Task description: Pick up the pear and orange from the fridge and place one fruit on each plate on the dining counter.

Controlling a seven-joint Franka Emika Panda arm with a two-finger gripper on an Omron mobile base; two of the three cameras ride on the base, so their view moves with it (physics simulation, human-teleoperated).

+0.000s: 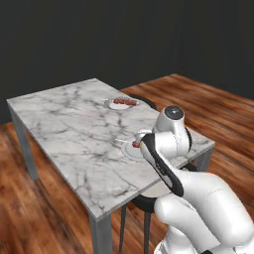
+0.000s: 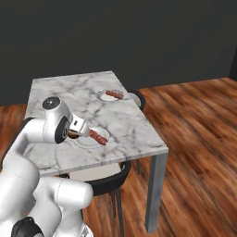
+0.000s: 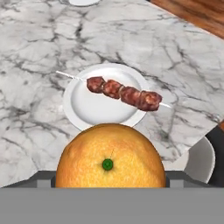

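Observation:
The orange (image 3: 110,157) fills the lower middle of the hand view, its green stem spot facing the camera. My gripper (image 2: 75,133) is shut on it, and the fruit hides the fingertips. It hangs just above the near edge of the near plate (image 3: 94,109), a small white plate carrying a meat skewer (image 3: 124,94). That plate (image 1: 130,152) lies near the dining counter's (image 1: 64,129) right edge, half hidden by my arm. The far plate (image 1: 121,105) holds its own skewer further back. The pear and the fridge are out of view.
A black chair (image 2: 110,178) with a pale seat is tucked under the counter's near right edge, close to my arm. Another dark chair back (image 2: 138,98) shows by the far plate. Wooden floor surrounds the counter, with dark walls behind.

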